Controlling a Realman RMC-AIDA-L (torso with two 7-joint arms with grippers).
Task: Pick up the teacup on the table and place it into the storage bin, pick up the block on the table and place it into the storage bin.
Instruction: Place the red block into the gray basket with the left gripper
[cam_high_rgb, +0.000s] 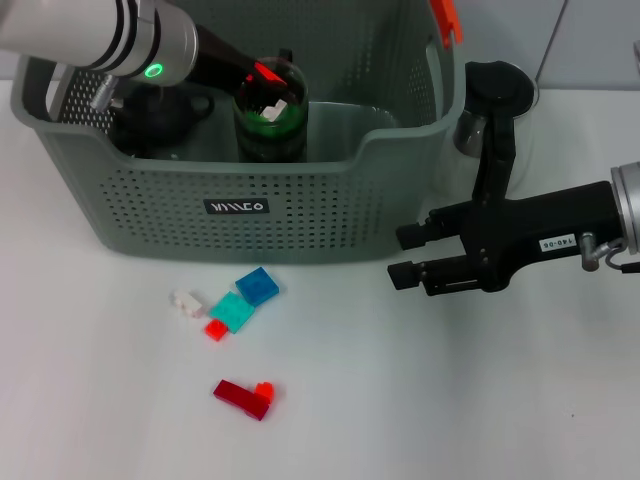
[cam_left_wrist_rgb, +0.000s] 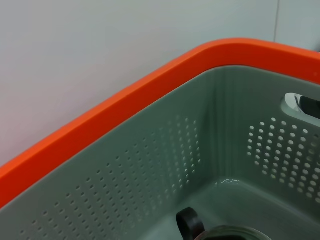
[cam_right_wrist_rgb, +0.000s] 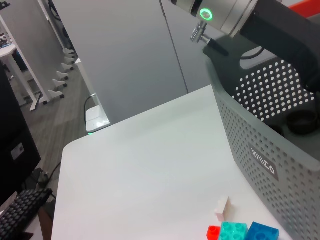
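left claw (cam_high_rgb: 262, 92) hidden inside storage bin (cam_high_rgb: 150, 205), teacup (cam_left_wrist_rgb: 225, 233) cropped

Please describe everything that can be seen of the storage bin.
The storage bin is a large grey-green plastic basket with walls full of small round holes, a lowered front rim, a small black label and an orange rim and handle part. It stands upright on the white table. Inside are a dark green round container and a black teacup. The left claw reaches inside from above. The coloured blocks lie before it, not touching.

teacup (cam_high_rgb: 270, 120) in storage bin (cam_high_rgb: 300, 215), blocks (cam_high_rgb: 240, 310) before it
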